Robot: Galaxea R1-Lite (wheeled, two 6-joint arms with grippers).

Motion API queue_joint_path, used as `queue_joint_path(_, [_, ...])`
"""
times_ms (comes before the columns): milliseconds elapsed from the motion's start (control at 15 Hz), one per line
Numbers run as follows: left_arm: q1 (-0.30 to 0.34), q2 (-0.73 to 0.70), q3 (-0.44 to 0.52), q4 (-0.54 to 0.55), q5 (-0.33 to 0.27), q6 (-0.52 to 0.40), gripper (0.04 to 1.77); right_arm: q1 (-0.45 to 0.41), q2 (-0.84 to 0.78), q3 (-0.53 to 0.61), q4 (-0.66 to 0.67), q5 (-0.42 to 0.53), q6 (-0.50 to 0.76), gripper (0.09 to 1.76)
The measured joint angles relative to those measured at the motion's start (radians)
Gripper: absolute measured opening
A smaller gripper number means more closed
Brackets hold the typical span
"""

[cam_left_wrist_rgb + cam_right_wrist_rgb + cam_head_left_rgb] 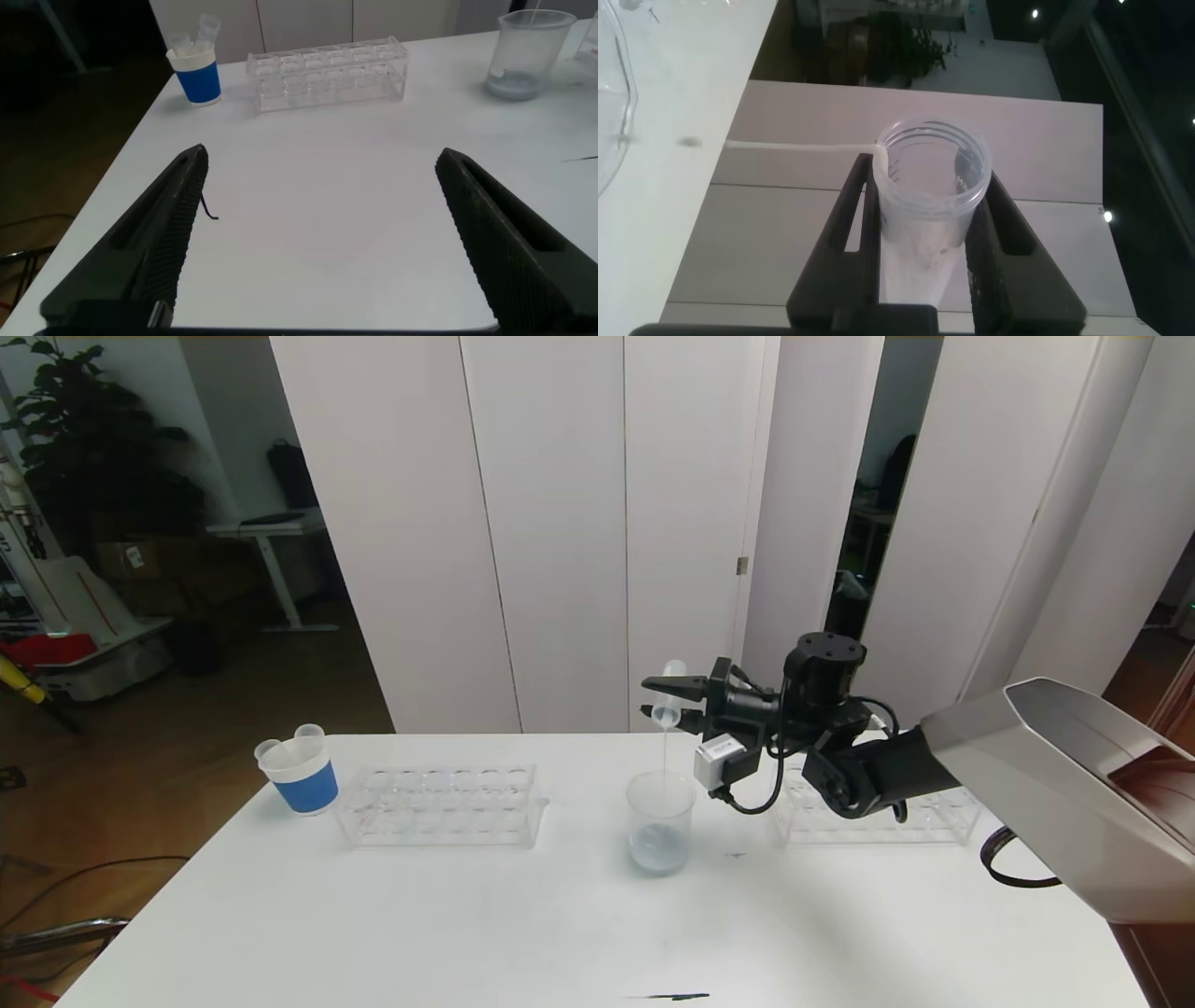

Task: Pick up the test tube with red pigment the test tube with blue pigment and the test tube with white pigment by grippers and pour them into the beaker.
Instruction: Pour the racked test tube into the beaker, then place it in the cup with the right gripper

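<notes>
Holding the small clear test tube with white pigment (pixel 669 693) clamped between the fingers of the right hand (pixel 674 700), at about one o'clock from the worktop's centre and directly above the clear straight-sided beaker (pixel 661 821). Pouring a thin milky stream (pixel 664 747) straight down into that beaker, where pale liquid is already pooling at the bottom. Tilting the tube mouth-down: long axis running steeply, rounded end up toward twelve o'clock, open rim (pixel 932 173) facing down at the beaker. Risking a miss, judging by how narrow the stream is and how high the tube hangs: any sideways drift of the wrist could be sending pigment onto the white worktop (pixel 523 933) or down the beaker's outer wall. Risking also a slip of the smooth tube if the clamp eases. Waiting with the left hand (pixel 322 243) spread wide and empty, low over the worktop toward seven o'clock.
</notes>
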Motion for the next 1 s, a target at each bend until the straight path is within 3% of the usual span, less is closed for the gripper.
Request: queue_joint_path(1000, [0.000, 0.000, 0.000, 0.000, 0.000, 0.000, 1.74, 0.000, 0.005, -0.008, -0.006, -0.011, -0.022, 0.59])
